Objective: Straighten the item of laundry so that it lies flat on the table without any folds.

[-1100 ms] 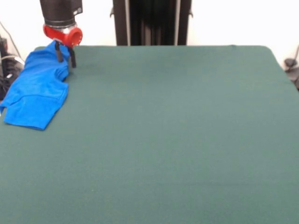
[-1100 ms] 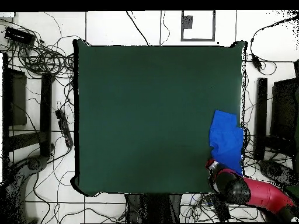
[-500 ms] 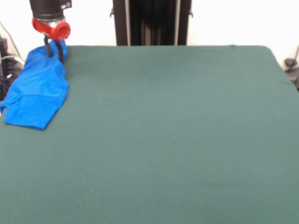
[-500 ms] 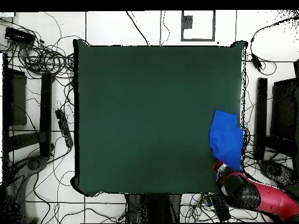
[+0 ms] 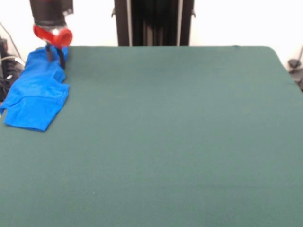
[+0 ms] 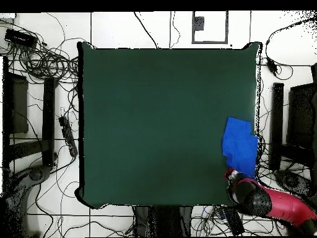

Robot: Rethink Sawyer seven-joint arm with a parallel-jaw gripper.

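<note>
**Shirt bunched at table corner, gripper at its far end**

Gripper (image 5: 55, 56) stands with both fingers down on the crumpled blue T-shirt (image 5: 37, 97), narrowly parted; whether cloth is pinched is unclear. The shirt lies folded along the green table's (image 5: 180, 132) edge, at its corner.

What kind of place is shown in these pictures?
Most likely a robotics lab or test room. A red and black arm with its gripper works over a green cloth-covered table holding only a crumpled blue T-shirt. Loose cables lie tangled across the white tiled floor around it.
</note>
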